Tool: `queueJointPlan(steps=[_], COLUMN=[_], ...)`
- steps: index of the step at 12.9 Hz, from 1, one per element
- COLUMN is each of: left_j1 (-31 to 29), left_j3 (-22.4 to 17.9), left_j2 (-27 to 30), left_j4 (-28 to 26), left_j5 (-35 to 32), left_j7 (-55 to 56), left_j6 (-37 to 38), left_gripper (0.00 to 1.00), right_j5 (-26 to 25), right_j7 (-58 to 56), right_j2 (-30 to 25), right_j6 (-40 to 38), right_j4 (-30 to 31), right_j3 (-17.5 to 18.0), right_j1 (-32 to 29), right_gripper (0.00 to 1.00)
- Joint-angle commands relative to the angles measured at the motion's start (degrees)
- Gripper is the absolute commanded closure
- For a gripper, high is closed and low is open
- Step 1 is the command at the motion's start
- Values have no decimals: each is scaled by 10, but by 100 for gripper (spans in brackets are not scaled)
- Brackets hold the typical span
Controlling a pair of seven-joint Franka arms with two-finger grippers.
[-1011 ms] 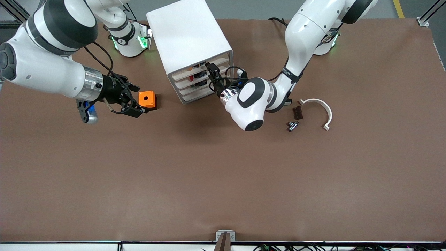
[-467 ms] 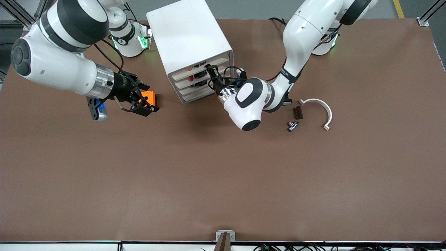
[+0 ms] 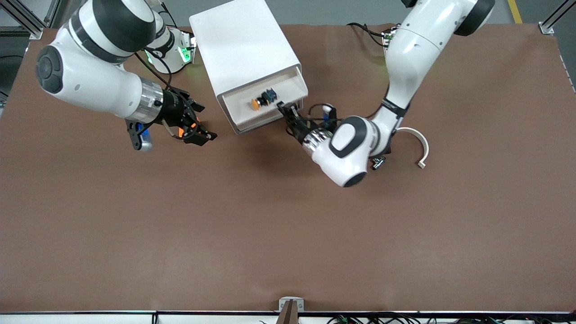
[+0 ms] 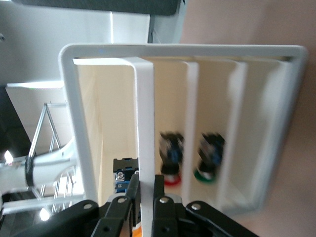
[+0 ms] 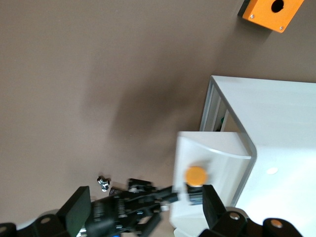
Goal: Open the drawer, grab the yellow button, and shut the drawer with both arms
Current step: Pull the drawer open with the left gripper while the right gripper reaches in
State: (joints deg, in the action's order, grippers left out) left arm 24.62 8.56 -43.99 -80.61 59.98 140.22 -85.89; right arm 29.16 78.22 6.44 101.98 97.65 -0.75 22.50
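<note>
Front view: the drawer [image 3: 265, 105] stands pulled out of the cabinet [image 3: 245, 49], its front pinched in the closed left gripper [image 3: 288, 113]. The button [image 3: 257, 103] lies inside it, just past those fingers. The right gripper [image 3: 198, 130] hovers spread wide and empty above the cube [image 3: 186, 128].

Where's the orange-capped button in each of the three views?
Front view: the button lies in the pulled-out top drawer, its orange cap pointing toward the right arm's end of the table.
Left wrist view: its bluish rear part and a bit of its orange cap show, beside the drawer front that the left gripper is clamped on.
Right wrist view: its round orange cap shows in the open drawer, between the right gripper's fingers.
Shared landmark: the white cabinet.
</note>
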Motion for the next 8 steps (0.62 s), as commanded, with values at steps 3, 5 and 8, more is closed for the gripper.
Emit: queueJointPlan(steps=[3, 5, 8], left_j1=[-43, -52, -70], left_j3=[2, 2, 2], left_j2=[-1, -1, 6], left_j4=[26, 26, 26], left_j5=[10, 10, 10], left_j7=[-33, -34, -33], left_j6=[18, 19, 24], left_gripper=[98, 89, 53], right_j5=[-20, -56, -109], right_j7=[30, 65, 85], right_j2=[17, 28, 34], right_j6=[47, 73, 116], right_j4=[4, 4, 32], right_j3=[-6, -5, -6], right_j1=[64, 103, 155], right_gripper=[0, 0, 0])
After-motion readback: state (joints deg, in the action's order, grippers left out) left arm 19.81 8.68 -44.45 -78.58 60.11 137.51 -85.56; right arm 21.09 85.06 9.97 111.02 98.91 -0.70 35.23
